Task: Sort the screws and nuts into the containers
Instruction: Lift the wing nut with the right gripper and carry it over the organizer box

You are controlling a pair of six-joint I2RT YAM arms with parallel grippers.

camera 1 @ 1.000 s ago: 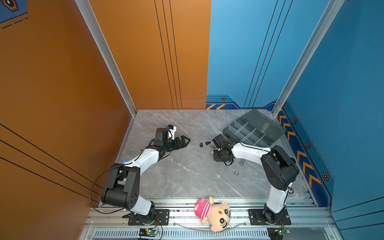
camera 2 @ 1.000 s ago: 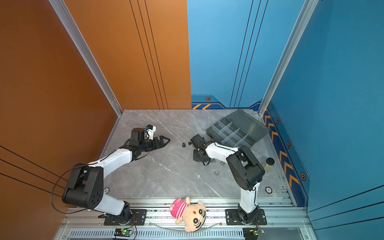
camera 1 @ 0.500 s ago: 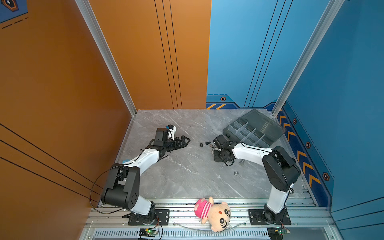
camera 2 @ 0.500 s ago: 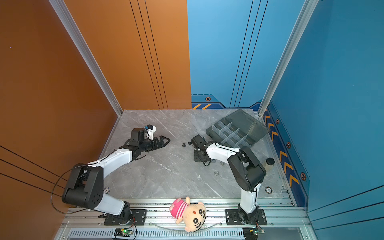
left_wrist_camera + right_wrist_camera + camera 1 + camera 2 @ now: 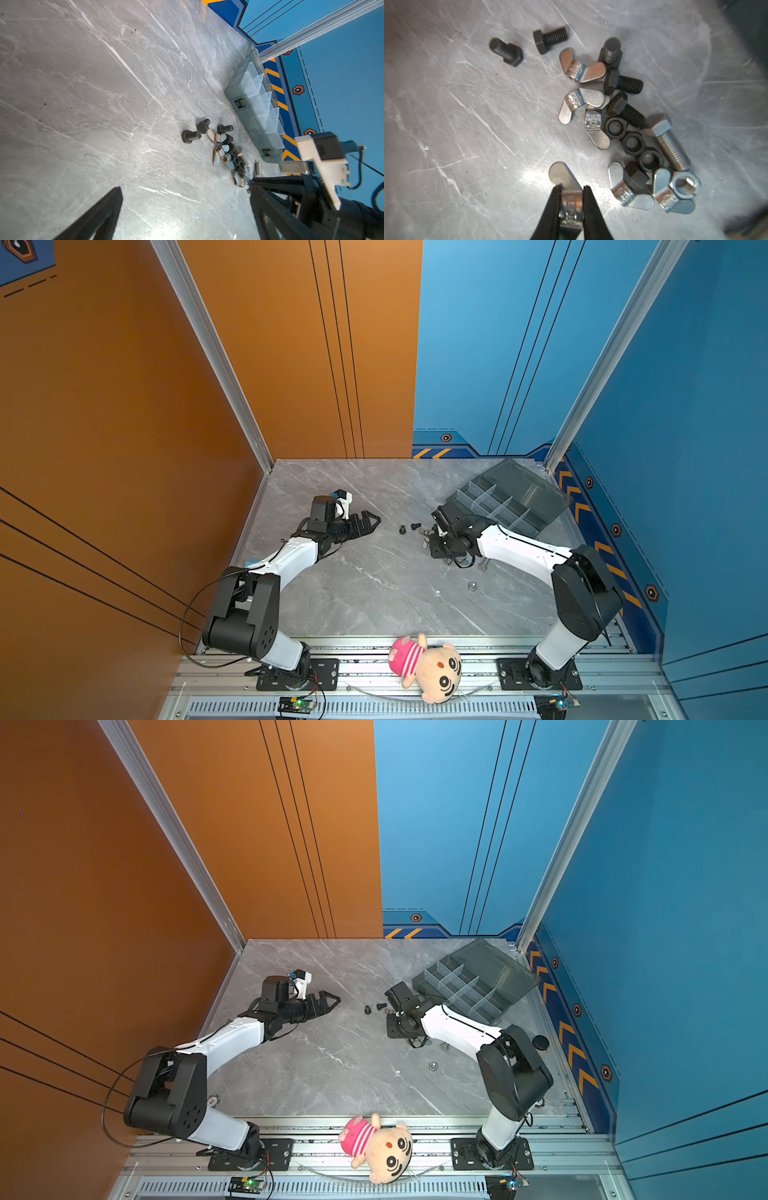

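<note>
I see the right gripper (image 5: 572, 187) with jaws pinched narrow on a silver wing nut (image 5: 560, 174) at the edge of the loose pile. It's off the tabletop (image 5: 467, 124). Pile beside it: black hex bolts (image 5: 623, 83), black nuts (image 5: 624, 143), more wing nuts, one silver hex bolt (image 5: 671, 145). The organizer box (image 5: 457, 501) sits just beside the pile, lid open. The left gripper (image 5: 376, 520) hovers well apart, jaws wide.

Grey marble-pattern tabletop (image 5: 374, 593), evenly lit. Orange wall panels (image 5: 124, 406) bound its left side and half its far edge; blue wall panels (image 5: 685, 406) bound the remainder. Aluminium rail (image 5: 357, 666) runs along its near edge.
</note>
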